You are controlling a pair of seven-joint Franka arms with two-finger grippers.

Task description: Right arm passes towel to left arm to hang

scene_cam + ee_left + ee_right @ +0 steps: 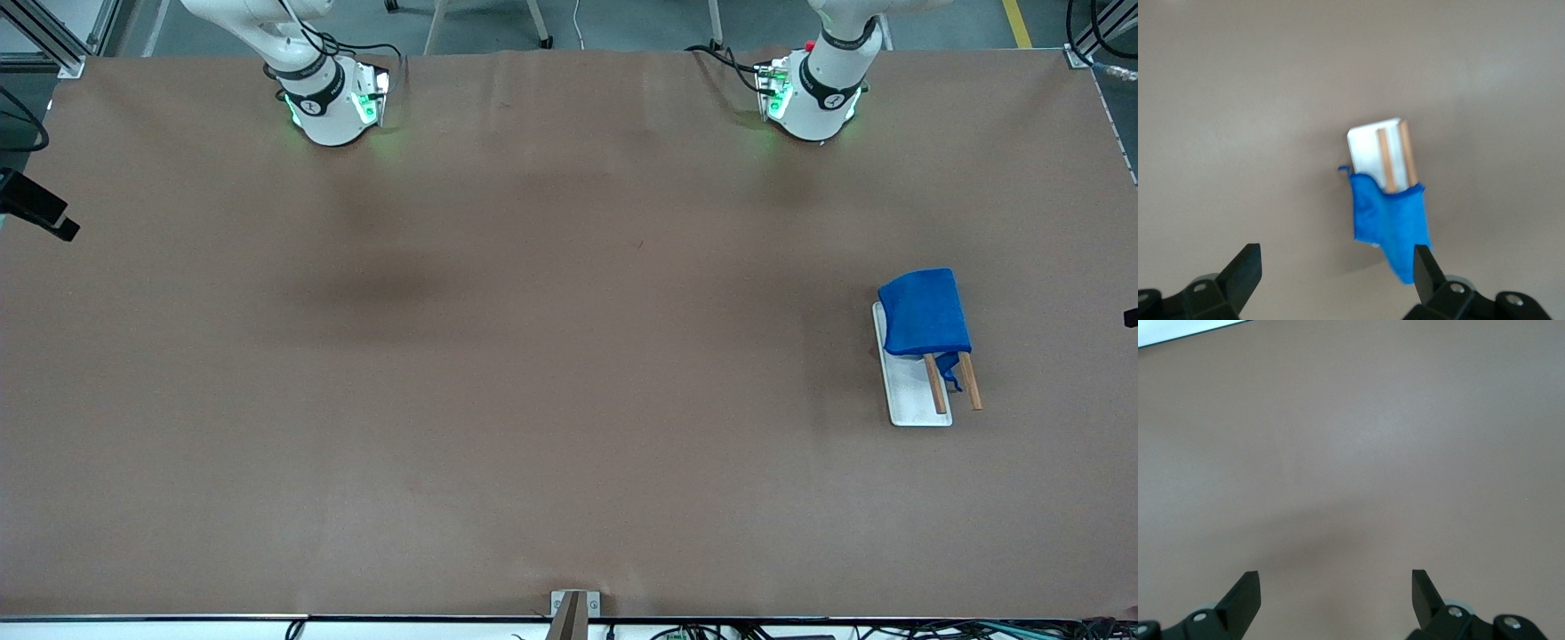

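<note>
The bright blue towel [925,313] is draped over a small rack with two wooden bars [953,382] on a white base [911,400], toward the left arm's end of the table. It also shows in the left wrist view [1390,223], with the white base [1368,143]. My left gripper [1337,267] is open and empty, high above the table, with the towel below it. My right gripper [1335,590] is open and empty above bare brown table. In the front view the two arm bases show, the right [331,102] and the left [813,93]; both grippers are mostly out of that view.
The brown table cover [533,356] spans the whole front view. A black finger of my right gripper sticks in at the edge at the right arm's end. A small metal bracket [573,613] sits at the table edge nearest the front camera.
</note>
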